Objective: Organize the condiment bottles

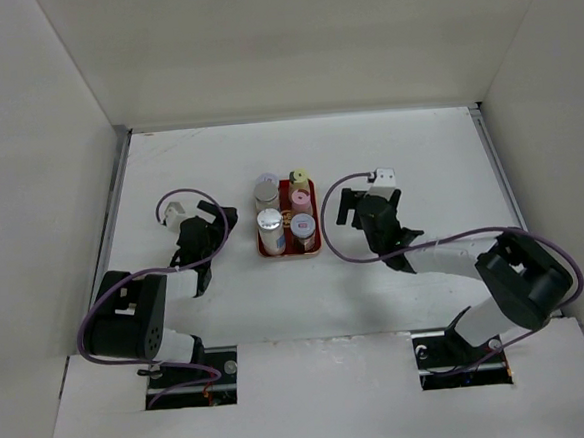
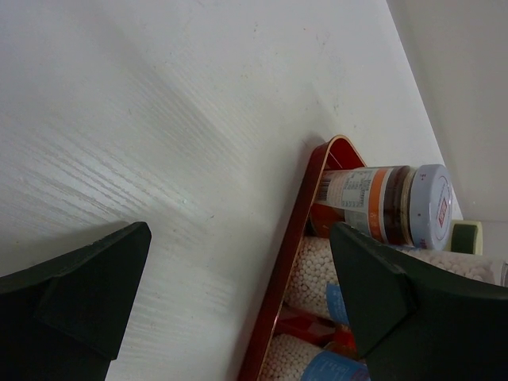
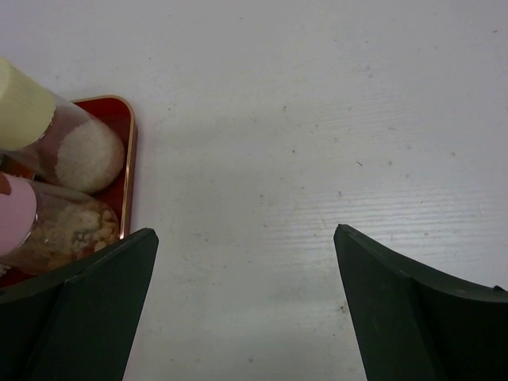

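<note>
A red tray (image 1: 315, 245) holds several condiment bottles: a silver-grey-capped jar (image 1: 265, 191) at the far left, a pale-yellow-capped one (image 1: 299, 178) at the far right, a pink-capped one (image 1: 302, 203), a lavender-capped one (image 1: 302, 224) and a white-capped one with a blue label (image 1: 269, 222). My left gripper (image 1: 212, 225) is open and empty just left of the tray; its view (image 2: 238, 234) shows the tray rim (image 2: 290, 266) and a jar (image 2: 381, 204). My right gripper (image 1: 369, 200) is open and empty right of the tray (image 3: 127, 147), over bare table (image 3: 246, 234).
White walls enclose the table on the left, back and right. In the right wrist view the yellow-capped jar (image 3: 48, 135) and the pink-capped jar (image 3: 48, 230) stand at the tray's right edge, close to my left-hand finger (image 3: 87, 309).
</note>
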